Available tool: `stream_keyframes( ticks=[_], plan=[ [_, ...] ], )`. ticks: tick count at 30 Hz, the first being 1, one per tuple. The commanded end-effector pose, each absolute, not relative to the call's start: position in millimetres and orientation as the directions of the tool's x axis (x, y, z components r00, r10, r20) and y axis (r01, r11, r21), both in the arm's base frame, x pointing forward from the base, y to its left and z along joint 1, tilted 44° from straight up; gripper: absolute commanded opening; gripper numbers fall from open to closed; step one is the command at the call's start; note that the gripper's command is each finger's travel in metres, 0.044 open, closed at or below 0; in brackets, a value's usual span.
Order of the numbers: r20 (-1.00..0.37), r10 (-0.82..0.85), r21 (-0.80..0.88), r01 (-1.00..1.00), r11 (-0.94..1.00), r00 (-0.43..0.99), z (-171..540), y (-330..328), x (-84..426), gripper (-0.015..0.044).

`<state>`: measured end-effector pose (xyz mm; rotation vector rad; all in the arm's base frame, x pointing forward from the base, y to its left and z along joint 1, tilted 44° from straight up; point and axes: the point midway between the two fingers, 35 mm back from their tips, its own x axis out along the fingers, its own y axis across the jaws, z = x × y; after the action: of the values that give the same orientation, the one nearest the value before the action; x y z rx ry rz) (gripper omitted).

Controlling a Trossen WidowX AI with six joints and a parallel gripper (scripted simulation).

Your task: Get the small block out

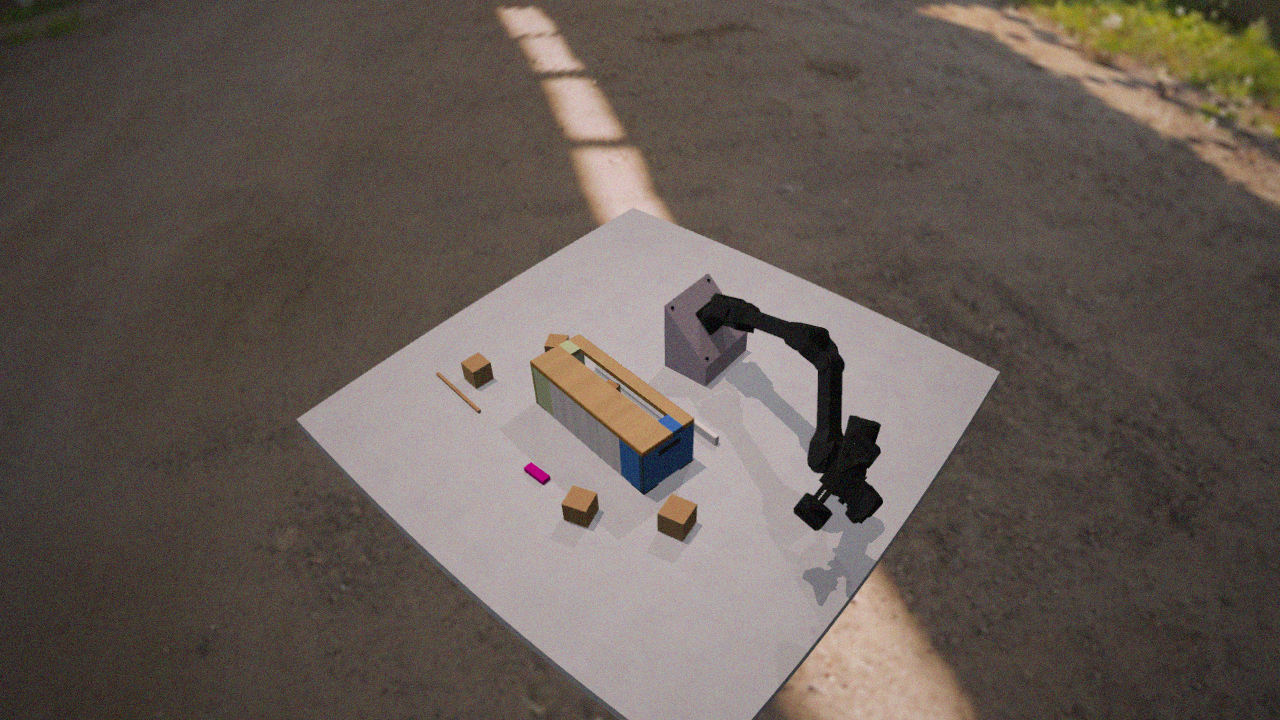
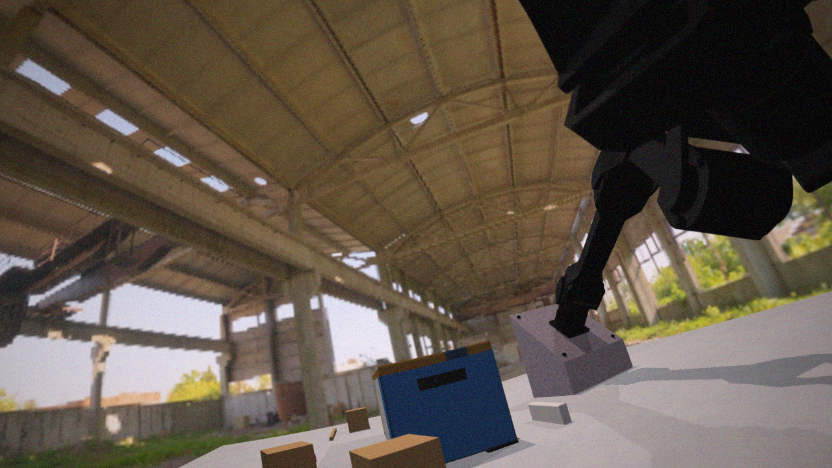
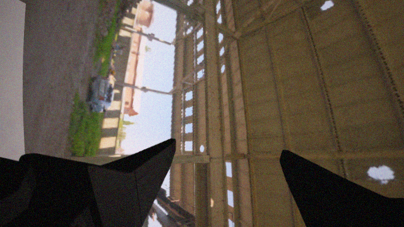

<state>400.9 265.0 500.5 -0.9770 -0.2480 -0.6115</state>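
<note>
Well, from above, the long box (image 1: 595, 398) (image 2: 450, 412) runs upper-left to lower-right (the hand (image 1: 838, 507) (image 3: 227, 149) gapes wide).

The arm reaches out bent, its gripper (image 1: 837, 514) (image 3: 227, 149) wide open.

No text, label, brand, number or sign can be read in any of the three views. On the box (image 1: 657, 461) (image 2: 448, 413), only a dark slot is seen, with no lettering made out.
</note>
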Motion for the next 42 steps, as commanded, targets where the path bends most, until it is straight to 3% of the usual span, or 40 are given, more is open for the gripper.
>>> stream_keyframes(
  ticks=[1, 6, 11, 16, 23, 31, 37, 42],
  plan=[
    [0.461, -0.369, -0.704, 0.586, 0.402, 0.807, 500.0, 264.6, 402.6, 0.04],
    [0.458, -0.282, -0.832, 0.518, 0.198, 0.843, 481.6, 251.8, 447.2, 0.04],
    [0.369, -0.186, -0.928, 0.372, -0.021, 0.911, 443.2, 227.8, 496.4, 0.04],
    [0.194, -0.12, -0.965, 0.168, -0.2, 0.974, 388.6, 191.5, 535.4, 0.04],
    [-0.154, -0.086, -0.921, -0.174, -0.348, 0.984, 294.5, 123.1, 558.3, 0.04],
    [-0.582, -0.073, -0.744, -0.567, -0.353, 0.81, 184.3, 38.1, 525.1, 0.04],
    [-0.83, -0.014, -0.536, -0.805, -0.254, 0.557, 117.8, -12.8, 461.4, 0.04],
    [-0.947, 0.104, -0.314, -0.942, -0.12, 0.303, 80.3, -38.9, 389.7, 0.04]
  ],
)
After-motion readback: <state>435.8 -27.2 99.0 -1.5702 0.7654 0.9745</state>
